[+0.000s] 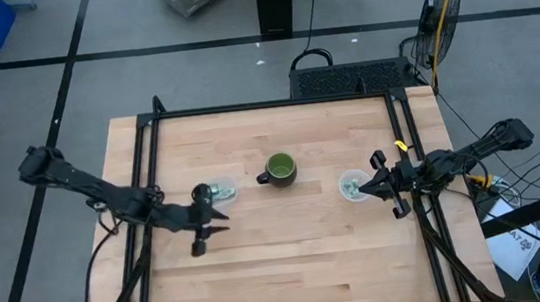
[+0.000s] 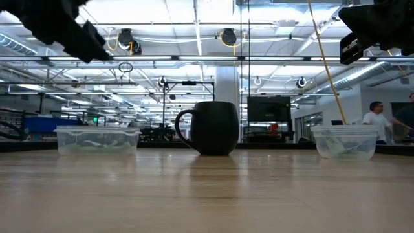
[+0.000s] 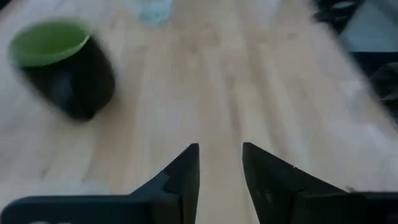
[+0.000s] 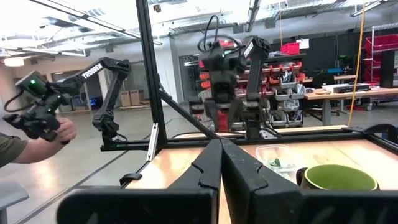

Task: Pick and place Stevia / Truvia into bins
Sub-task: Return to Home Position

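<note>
Sorting looks finished: packets (image 1: pixel 221 188) lie in both bins (image 2: pixel 97 132) on the surface (image 1: pixel 281 255). Left jaws hover narrowly parted, empty, beside one bin; right jaws pressed together beside the other. Next, I judge: retract both arms home, clearing the mug (image 1: pixel 280 169)

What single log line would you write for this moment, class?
left gripper: open, beside left bowl | right gripper: shut, empty, beside right bowl | packets: in bowls | mug: between bowls
</note>
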Available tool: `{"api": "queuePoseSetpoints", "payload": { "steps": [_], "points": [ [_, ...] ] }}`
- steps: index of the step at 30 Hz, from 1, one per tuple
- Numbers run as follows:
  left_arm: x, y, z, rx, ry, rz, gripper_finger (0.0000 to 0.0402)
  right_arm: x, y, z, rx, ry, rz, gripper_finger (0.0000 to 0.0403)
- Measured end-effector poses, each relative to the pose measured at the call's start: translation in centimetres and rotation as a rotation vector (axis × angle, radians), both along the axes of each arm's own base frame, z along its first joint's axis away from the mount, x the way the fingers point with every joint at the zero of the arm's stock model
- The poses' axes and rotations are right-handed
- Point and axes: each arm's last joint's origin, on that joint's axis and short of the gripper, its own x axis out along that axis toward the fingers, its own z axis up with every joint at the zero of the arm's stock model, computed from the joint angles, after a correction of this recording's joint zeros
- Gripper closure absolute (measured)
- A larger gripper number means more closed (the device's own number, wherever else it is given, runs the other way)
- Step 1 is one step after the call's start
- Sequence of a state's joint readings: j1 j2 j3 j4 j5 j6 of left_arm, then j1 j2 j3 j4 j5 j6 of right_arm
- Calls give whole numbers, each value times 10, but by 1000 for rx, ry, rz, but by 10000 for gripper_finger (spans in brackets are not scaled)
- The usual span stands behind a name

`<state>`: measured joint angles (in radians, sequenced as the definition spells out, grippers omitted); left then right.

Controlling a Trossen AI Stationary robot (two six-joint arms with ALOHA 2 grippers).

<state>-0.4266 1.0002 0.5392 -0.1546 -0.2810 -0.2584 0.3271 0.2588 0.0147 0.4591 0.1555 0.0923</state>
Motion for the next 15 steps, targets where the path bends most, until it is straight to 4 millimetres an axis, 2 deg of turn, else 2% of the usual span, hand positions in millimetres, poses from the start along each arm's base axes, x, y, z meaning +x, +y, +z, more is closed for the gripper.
{"api": "queuePoseSetpoints", "payload": {
  "steps": [5,10,15],
  "points": [
    [-13,3,6,-11,-106,-86,288,0,0,0,0,0,0,399],
    [-33,11,-10,-137,-245,-208,301,0,0,0,0,0,0,399],
    [-51,20,-21,-180,-329,-219,303,0,0,0,0,0,0,399]
  ]
}}
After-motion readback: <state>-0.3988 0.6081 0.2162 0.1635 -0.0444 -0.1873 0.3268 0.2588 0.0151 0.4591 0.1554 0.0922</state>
